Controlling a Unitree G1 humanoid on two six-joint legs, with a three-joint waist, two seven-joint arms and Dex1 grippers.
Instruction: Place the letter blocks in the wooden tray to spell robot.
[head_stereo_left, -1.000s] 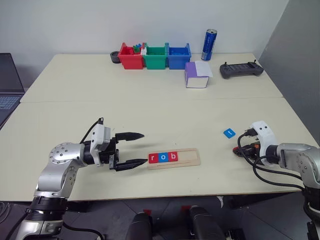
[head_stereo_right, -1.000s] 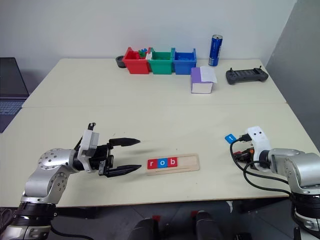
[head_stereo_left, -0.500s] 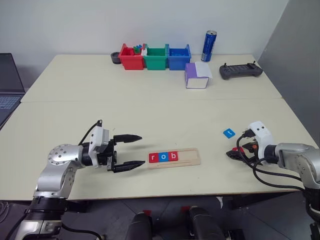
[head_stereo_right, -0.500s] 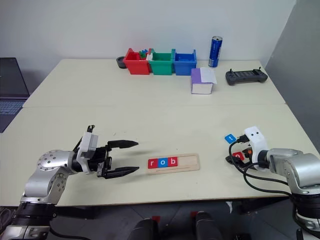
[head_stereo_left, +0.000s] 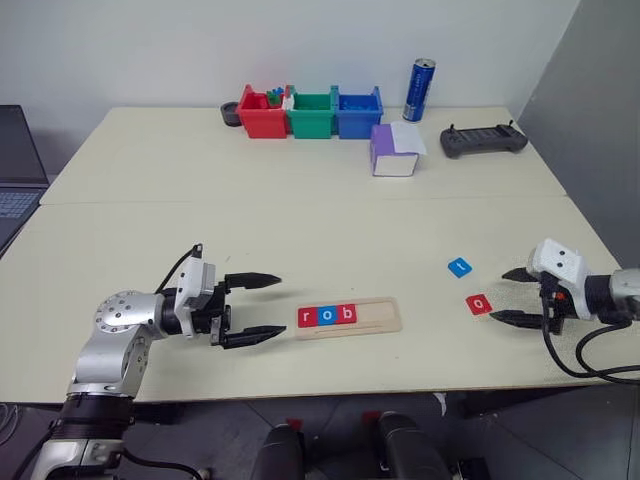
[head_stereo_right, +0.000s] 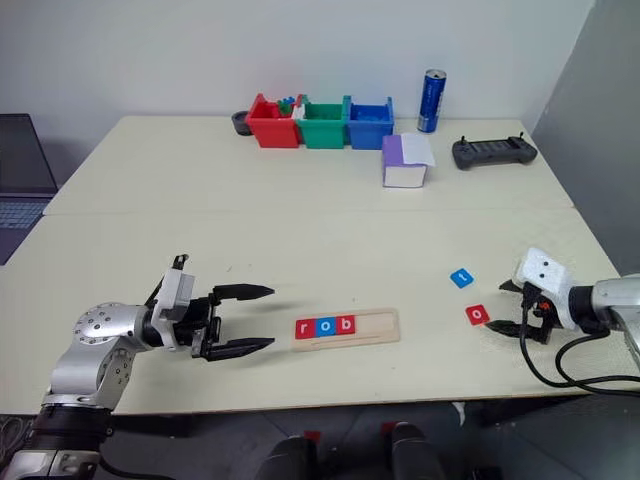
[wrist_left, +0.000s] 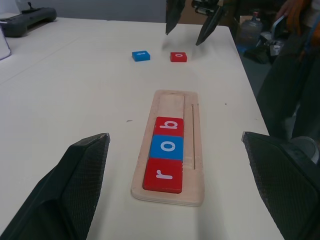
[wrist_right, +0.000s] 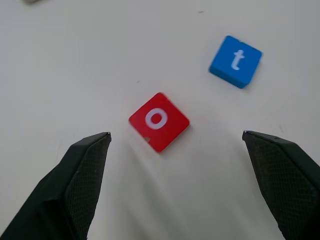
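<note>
The left end effector (head_stereo_left: 250, 308) hovers just left of the wooden tray (head_stereo_left: 348, 315), fingers spread wide and empty, pointing along the tray's length. In the tray, three letter blocks sit touching in a row at its left end: a red r (wrist_left: 163, 176), a blue o (wrist_left: 168, 146) and a red b (wrist_left: 170, 125). The right portion of the groove is bare, so two slots remain to fill.

Right of the tray, well apart from it, a red o block (head_stereo_left: 479, 303) lies flat on the counter (head_stereo_left: 300, 215), turned at an angle to the tray. A blue t block (head_stereo_left: 459, 266) lies near it, farther from the tray's front edge. Further right, the right end effector (head_stereo_left: 520, 296) hovers just beside the red o, fingers wide and holding nothing.

Judging from this, the red o is next, and the risks sit there. The block is thin and flat, so the fingertips could skid over its top or push it along the counter instead of gripping its edges. Its skewed angle means a pinch across the corners could let it twist or pop out. Carried to the tray still rotated, it may catch on the groove's rim or land crooked against the red b, and a hard nudge could shove the seated three out of line. Grabbing the t first would break the spelling.
</note>
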